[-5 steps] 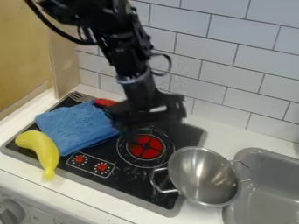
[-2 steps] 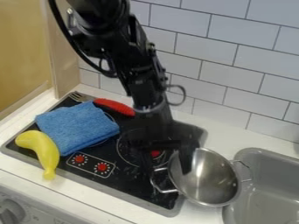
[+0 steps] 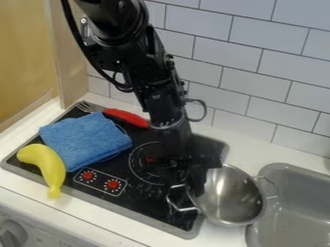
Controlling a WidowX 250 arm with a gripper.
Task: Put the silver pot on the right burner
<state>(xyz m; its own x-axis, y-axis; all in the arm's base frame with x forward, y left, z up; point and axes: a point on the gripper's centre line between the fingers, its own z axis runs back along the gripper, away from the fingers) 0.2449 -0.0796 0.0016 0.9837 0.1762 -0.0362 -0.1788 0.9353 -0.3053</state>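
The black gripper point(image 3: 186, 182) is low at the left rim of the silver pot, over the right part of the stove, and covers some of that rim. The silver pot point(image 3: 233, 200) stands at the stove's right edge, partly over the white counter, its opening facing up. One of its handles lies to the left over the black stove top, the other points right towards the sink. The right burner point(image 3: 145, 171) is left of the pot, with the arm and gripper hiding much of its ring and red centre.
A blue cloth point(image 3: 85, 140) lies on the left of the stove point(image 3: 151, 205), with a yellow banana point(image 3: 46, 166) at its left. Behind the cloth is a fork with a red handle point(image 3: 128, 117). A grey sink point(image 3: 293, 217) is at the right, and a tiled wall stands behind.
The gripper has come down and to the right, from above the burner to the pot's left rim. Its fingers have drawn closer together since the last earlier frame. The pot has shifted very slightly.
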